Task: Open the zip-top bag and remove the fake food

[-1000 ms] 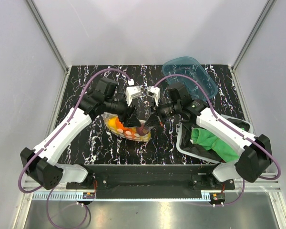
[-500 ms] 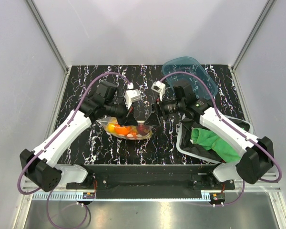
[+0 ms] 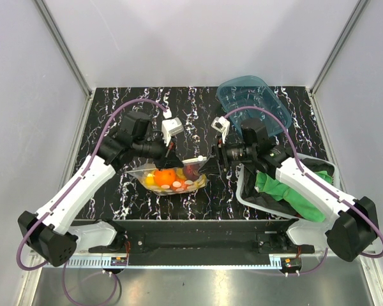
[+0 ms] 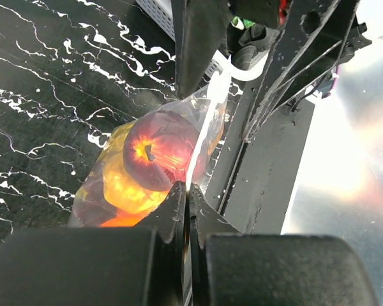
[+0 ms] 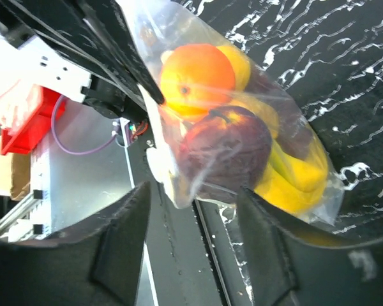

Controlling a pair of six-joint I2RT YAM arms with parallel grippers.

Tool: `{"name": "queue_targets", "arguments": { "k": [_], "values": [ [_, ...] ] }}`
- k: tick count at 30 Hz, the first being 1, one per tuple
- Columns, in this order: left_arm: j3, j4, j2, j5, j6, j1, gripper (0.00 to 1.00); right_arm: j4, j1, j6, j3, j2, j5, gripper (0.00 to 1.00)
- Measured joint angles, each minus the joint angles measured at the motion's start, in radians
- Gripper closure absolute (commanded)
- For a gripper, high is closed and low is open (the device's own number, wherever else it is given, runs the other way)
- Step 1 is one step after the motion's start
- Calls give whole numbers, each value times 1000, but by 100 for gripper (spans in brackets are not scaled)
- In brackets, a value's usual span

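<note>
The zip-top bag [image 3: 173, 180] hangs low over the black marbled table, with the fake food inside: an orange fruit [image 5: 198, 73], a dark red fruit [image 5: 226, 153] and yellow bananas [image 5: 293, 182]. My left gripper [image 4: 186, 191] is shut on the bag's top edge [image 4: 210, 108], which shows as a white strip running away from the jaws. From above, the left gripper [image 3: 172, 163] sits near the middle of the bag's top edge. My right gripper [image 5: 195, 220] stands open at the bag's right end [image 3: 206, 167]. A corner of the bag hangs between its spread fingers [image 5: 271, 236] without touching them.
A translucent blue tub [image 3: 255, 102] lies at the back right. A green cloth [image 3: 284, 191] sits in a grey bin [image 3: 332, 169] under my right arm. Grey walls close in the table on three sides, and a metal rail [image 3: 198, 239] runs along the front.
My left gripper has shut on the bag's top edge. My right gripper let go of the bag, opened and drew back to the right. The bag now hangs lower.
</note>
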Motion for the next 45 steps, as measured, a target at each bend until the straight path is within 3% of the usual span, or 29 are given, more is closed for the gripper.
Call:
{"name": "queue_targets", "arguments": {
  "k": [5,6,9,11,12,13,14,17,23,27,31,45],
  "values": [
    [-9,8,0,1,-10,0,100,37,0,22,-4,2,-27,51],
    [-9,8,-2,0,-11,0,100,43,0,24,-4,2,-29,64],
    [-10,8,-8,0,-11,0,100,58,0,26,-5,2,-37,79],
    [-15,9,-13,2,-13,0,100,64,-1,27,-5,3,-42,100],
    [-18,10,-16,3,-16,0,93,67,-2,27,-5,4,-44,100],
    [-20,10,-19,8,-18,0,69,68,-3,34,-5,9,-48,100],
    [-20,9,-19,10,-21,0,58,69,-3,31,-5,11,-50,100],
    [-21,27,-19,24,-56,0,44,70,-7,35,-5,19,-51,100],
    [-44,199,-23,42,-197,-32,44,74,-10,50,-4,39,-101,100],
    [-68,328,-16,66,-292,-51,53,75,-10,63,-4,54,-123,100],
    [-68,420,21,109,-349,-55,56,79,-10,72,-4,54,-128,100],
    [-71,455,81,138,-366,-55,64,97,-10,94,-4,54,-129,100]
  ]
}}
